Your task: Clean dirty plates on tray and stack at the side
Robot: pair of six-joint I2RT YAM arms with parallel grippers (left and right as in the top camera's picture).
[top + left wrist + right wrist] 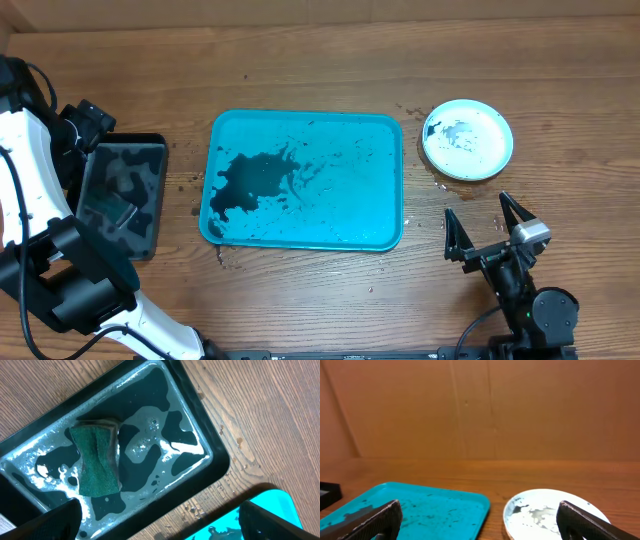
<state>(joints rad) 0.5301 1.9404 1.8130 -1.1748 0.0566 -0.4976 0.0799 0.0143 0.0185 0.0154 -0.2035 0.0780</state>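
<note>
A smeared plate lies on the tabletop just right of the tray; whether others sit beneath it, you cannot tell. Your right fingers stand open and empty nearby. Your left fingers spread wide above the sponge in the black tray, left of the tray.

The turquoise tray lies flat and wet, with a black smear across its left half. A pale, black-smeared plate sits just beside its far right corner.
</note>
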